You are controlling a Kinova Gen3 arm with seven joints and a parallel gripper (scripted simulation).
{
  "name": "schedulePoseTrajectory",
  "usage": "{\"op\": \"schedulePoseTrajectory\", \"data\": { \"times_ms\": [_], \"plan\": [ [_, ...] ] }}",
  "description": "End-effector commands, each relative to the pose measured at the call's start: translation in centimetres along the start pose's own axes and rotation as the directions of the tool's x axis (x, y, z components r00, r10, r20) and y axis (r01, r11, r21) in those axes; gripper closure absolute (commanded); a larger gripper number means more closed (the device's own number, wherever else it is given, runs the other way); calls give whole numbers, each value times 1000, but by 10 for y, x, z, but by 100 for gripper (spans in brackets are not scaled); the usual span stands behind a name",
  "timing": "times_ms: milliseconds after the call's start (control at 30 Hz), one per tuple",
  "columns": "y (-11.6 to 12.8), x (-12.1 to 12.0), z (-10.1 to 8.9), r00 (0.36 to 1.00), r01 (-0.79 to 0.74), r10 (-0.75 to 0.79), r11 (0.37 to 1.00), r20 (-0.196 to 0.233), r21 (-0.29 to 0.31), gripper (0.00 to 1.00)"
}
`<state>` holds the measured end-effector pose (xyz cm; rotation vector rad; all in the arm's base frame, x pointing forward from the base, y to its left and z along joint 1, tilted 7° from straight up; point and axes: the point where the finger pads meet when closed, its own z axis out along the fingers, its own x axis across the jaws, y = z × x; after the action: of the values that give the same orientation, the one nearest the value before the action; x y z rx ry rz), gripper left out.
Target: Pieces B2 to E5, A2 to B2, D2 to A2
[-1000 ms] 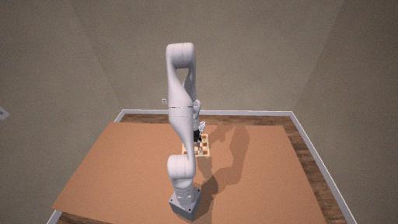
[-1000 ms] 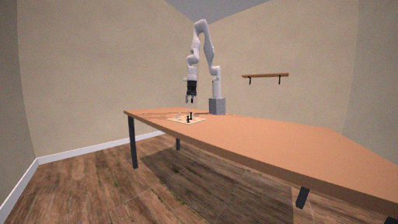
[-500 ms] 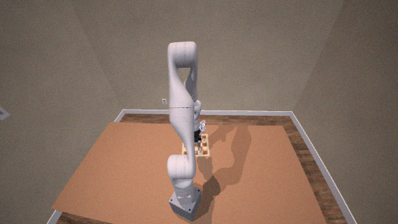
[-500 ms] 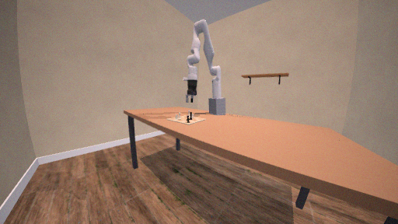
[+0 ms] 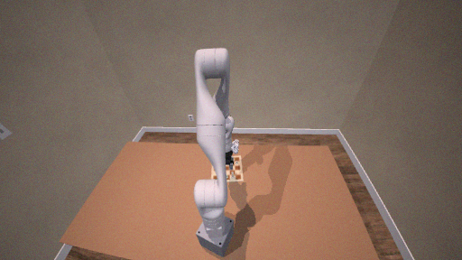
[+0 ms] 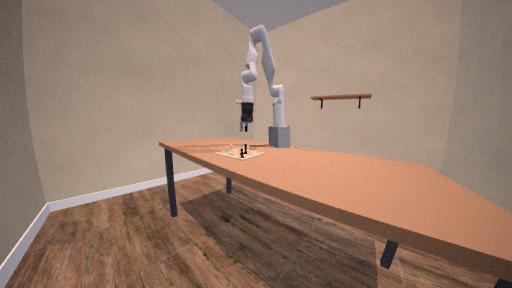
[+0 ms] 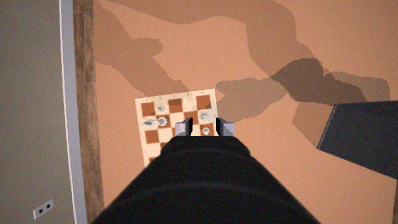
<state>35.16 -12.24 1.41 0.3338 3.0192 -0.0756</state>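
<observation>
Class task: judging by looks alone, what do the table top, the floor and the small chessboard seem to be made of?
Orange-brown table top: smooth, matte, uniform colour with no grain, perhaps laminate or painted board. Dark brown floor: wood planks, with visible grain and seams. Small checkered chessboard: pale and brown squares, likely wood or printed board; too small to tell.

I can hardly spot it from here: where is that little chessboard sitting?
In the exterior view the chessboard lies flat on the far end of the long table, in front of the arm's grey base and below the raised, empty end effector.
</observation>
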Motion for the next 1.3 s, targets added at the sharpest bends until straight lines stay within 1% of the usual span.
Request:
{"op": "schedulePoseTrajectory", "data": {
  "times_ms": [0,900,1267],
  "plan": [
    [0,0,0,1000,0,0,1000,1,0,21],
    [0,0,0,1000,0,0,1000,1,0,21],
    [0,0,3,1000,0,0,1000,1,1,21]
  ]
}}
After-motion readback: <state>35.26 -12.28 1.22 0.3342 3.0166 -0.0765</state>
